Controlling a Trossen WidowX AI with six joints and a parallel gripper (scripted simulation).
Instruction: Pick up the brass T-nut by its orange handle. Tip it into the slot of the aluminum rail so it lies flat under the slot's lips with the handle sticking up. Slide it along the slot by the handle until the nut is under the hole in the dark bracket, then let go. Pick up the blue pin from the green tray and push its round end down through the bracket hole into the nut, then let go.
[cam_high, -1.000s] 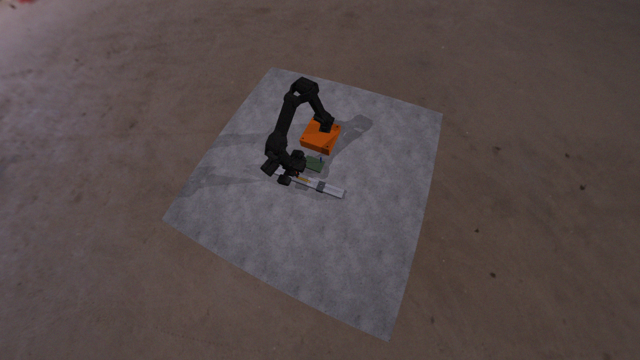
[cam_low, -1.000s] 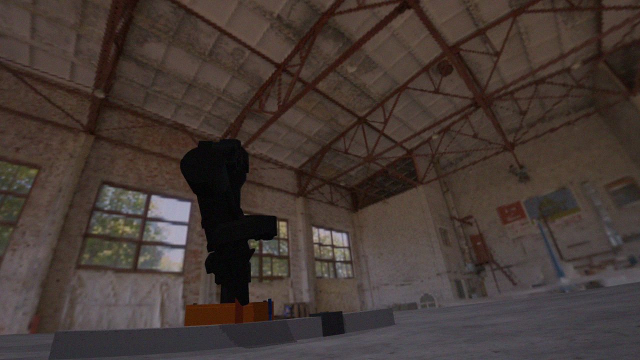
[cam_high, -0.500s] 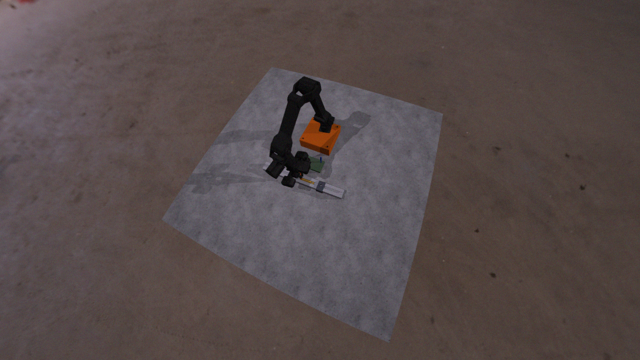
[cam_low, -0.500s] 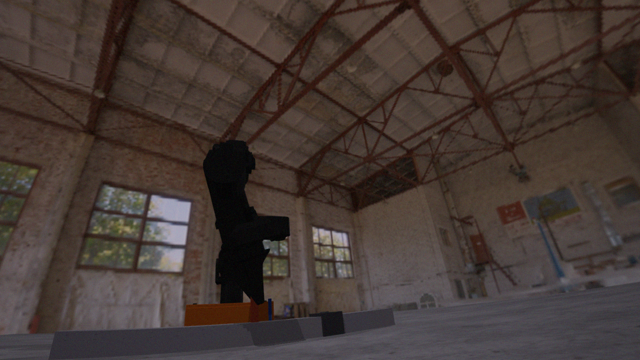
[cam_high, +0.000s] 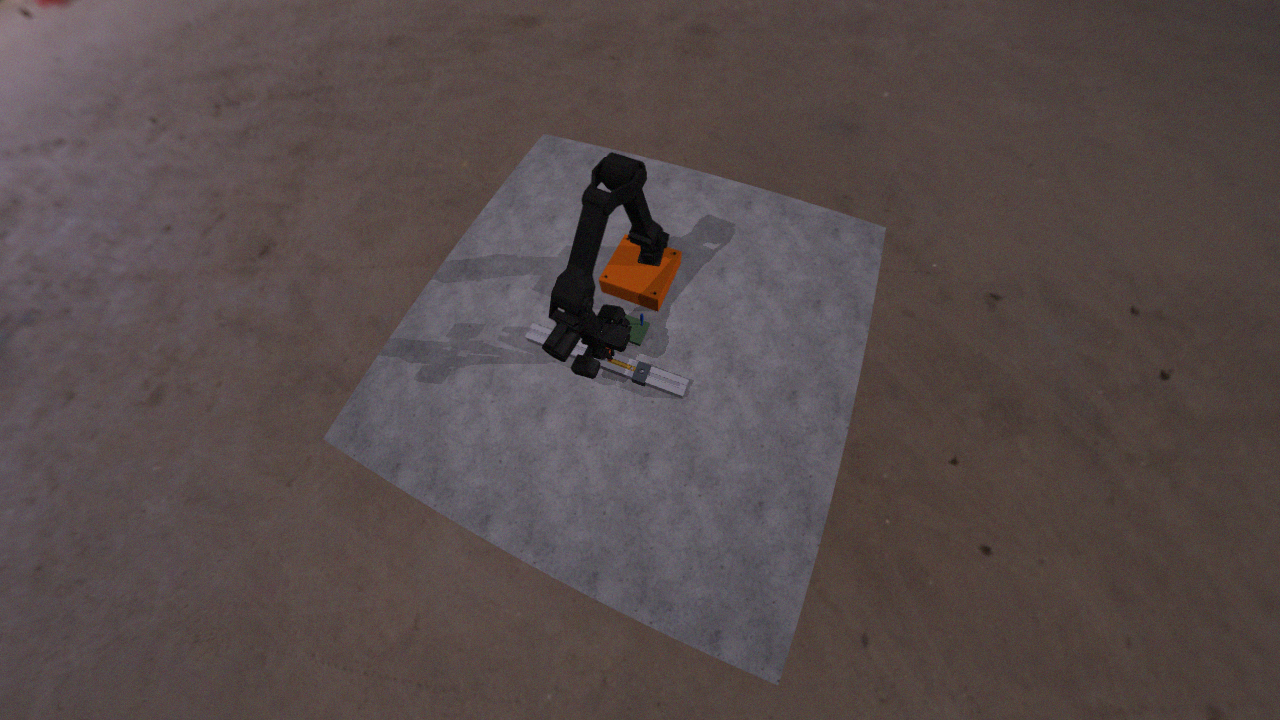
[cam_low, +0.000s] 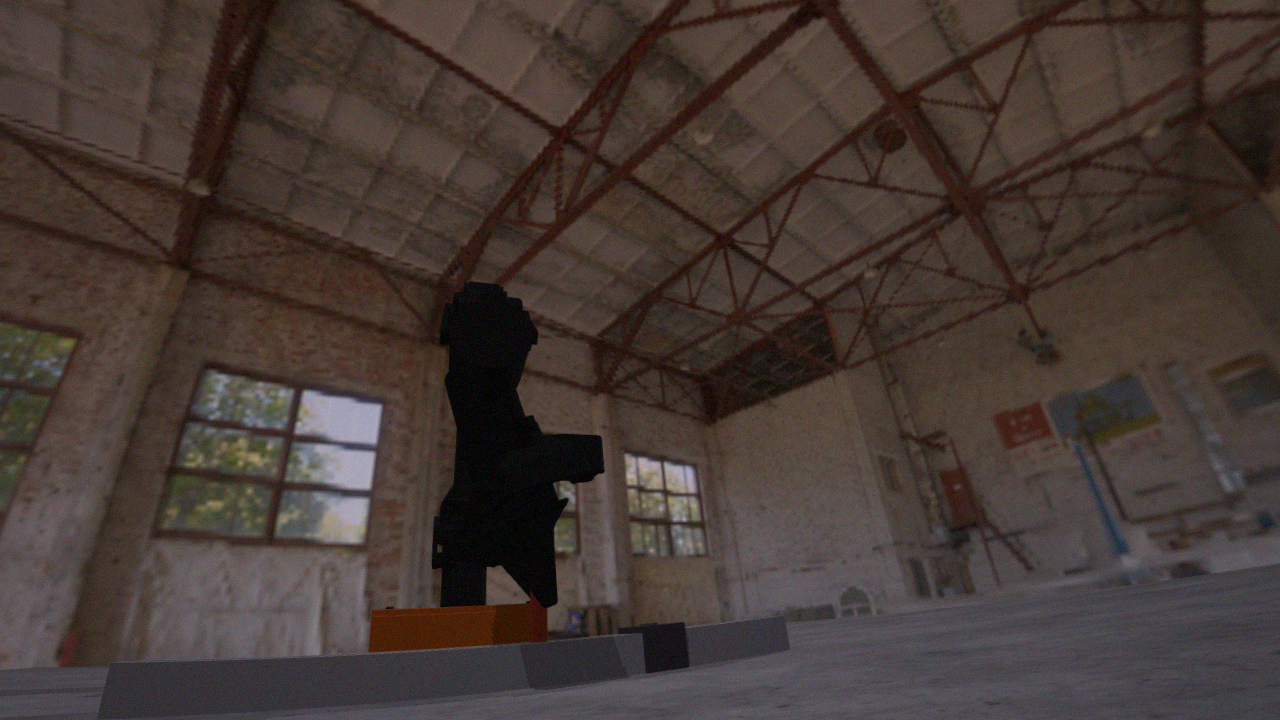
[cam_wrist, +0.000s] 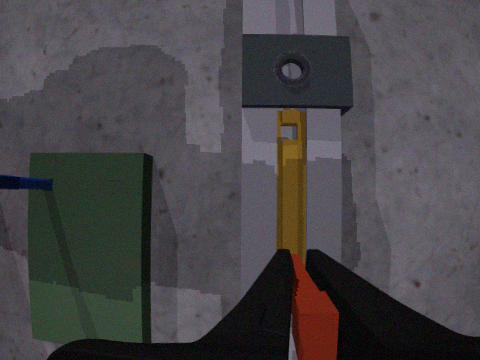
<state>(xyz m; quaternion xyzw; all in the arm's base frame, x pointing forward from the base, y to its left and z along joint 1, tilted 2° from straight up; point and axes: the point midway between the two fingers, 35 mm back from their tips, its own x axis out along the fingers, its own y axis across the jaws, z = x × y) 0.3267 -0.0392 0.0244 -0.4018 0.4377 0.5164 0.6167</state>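
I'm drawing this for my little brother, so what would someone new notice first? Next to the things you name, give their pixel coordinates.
Probably the big black arm, bending up from its bright orange base (cam_high: 633, 279) (cam_low: 434, 629) on the gray mat (cam_high: 716, 501). Next, the gripper (cam_wrist: 296, 260) pinching a red-orange handle (cam_wrist: 316, 320), with a long yellow brass nut (cam_wrist: 291, 200) stretching along the rail (cam_wrist: 322, 210) toward the dark bracket with a hole (cam_wrist: 320, 85). The blue pin (cam_wrist: 35, 183) stands out against the green tray (cam_wrist: 100, 225).
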